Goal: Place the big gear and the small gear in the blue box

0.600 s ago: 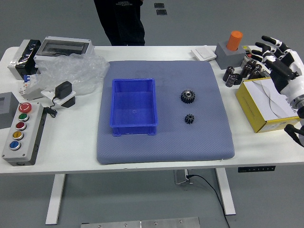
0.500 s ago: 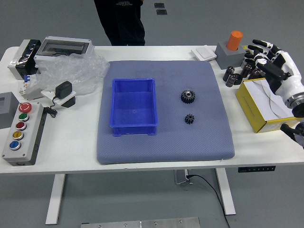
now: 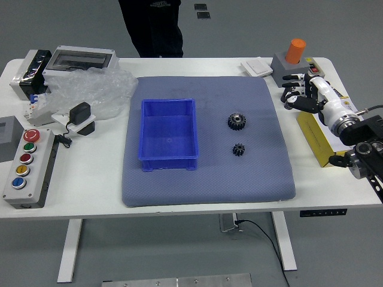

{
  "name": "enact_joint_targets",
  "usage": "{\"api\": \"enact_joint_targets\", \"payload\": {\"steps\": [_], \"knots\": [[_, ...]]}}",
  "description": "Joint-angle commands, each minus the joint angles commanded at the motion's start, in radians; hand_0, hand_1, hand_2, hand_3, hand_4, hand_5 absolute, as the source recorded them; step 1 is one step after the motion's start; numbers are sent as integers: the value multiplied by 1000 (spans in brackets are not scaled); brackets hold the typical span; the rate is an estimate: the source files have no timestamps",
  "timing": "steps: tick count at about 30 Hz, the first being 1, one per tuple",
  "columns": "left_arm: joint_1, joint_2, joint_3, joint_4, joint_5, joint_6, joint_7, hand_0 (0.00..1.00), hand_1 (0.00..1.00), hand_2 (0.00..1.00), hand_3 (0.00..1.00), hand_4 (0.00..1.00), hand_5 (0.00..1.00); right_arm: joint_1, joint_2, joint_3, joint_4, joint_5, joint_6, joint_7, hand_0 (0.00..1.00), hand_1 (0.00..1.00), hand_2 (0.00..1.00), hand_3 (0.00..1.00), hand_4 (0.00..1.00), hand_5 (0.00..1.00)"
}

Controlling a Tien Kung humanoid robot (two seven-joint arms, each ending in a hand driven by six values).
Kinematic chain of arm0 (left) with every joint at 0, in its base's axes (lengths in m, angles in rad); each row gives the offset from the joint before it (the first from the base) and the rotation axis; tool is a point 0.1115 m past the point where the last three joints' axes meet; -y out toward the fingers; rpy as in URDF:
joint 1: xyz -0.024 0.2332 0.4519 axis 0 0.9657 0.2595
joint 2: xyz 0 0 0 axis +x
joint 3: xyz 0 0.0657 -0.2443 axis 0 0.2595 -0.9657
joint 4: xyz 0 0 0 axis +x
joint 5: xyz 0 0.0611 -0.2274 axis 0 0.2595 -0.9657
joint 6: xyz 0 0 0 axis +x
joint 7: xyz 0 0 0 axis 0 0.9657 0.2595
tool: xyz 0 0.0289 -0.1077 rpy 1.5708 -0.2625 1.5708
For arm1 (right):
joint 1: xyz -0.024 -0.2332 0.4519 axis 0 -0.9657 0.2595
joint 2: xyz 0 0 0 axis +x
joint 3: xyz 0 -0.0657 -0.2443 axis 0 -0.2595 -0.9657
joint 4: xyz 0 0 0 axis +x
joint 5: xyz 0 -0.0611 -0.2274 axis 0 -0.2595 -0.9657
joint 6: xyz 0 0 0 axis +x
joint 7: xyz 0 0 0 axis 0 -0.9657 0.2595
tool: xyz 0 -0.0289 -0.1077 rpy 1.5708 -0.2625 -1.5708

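Plainly, the big gear (image 3: 237,121) and small gear (image 3: 239,149) lie right of the upward-facing blue box (image 3: 169,164), its long axis running near to far. Beyond them, the right hand (image 3: 334,112), fingers loosely spread, hangs empty by the yellow box (image 3: 317,139).

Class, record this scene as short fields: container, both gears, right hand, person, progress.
Container: blue box, on the blue mat
Big gear: dark gear, on the mat, right of the box
Small gear: dark pinion, nearer the table's front edge
Right hand: black-and-white hand, open, right of the mat
Person: dark clothing, far side
Progress: neither gear boxed
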Motion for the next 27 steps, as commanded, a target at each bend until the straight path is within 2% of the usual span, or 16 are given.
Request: {"api": "enact_joint_targets", "payload": {"steps": [3,4,9,10,11,20,27], "knots": [[2,1,0,0,-1,0,1,731,680,700,701,437,24,7,8,-44,23,-92,14,-56,737,628,733,748,456,2],[2,1,0,0,0,0,1,731,680,700,701,437,25,8,11,-56,30,-123,21,-75,733,630,747,788,477,2],[2,2,-3,0,4,-1,1,731,680,700,701,437,25,8,30,-98,60,-273,57,-147,733,630,747,788,477,2],[1,2,-3,0,5,-2,1,730,680,700,700,437,25,7,34,-104,63,-300,65,-158,731,640,768,836,488,2],[0,3,-4,0,6,-2,1,730,680,700,700,437,25,7,40,-109,65,-330,74,-169,731,640,768,836,488,2],[-1,2,-6,0,8,-3,2,730,681,698,698,437,25,-9,88,-128,73,-569,132,-228,730,648,774,846,490,2],[3,3,-4,0,8,-2,3,730,681,697,699,437,25,-20,120,-158,83,-691,170,-263,730,651,778,851,490,2]]}}
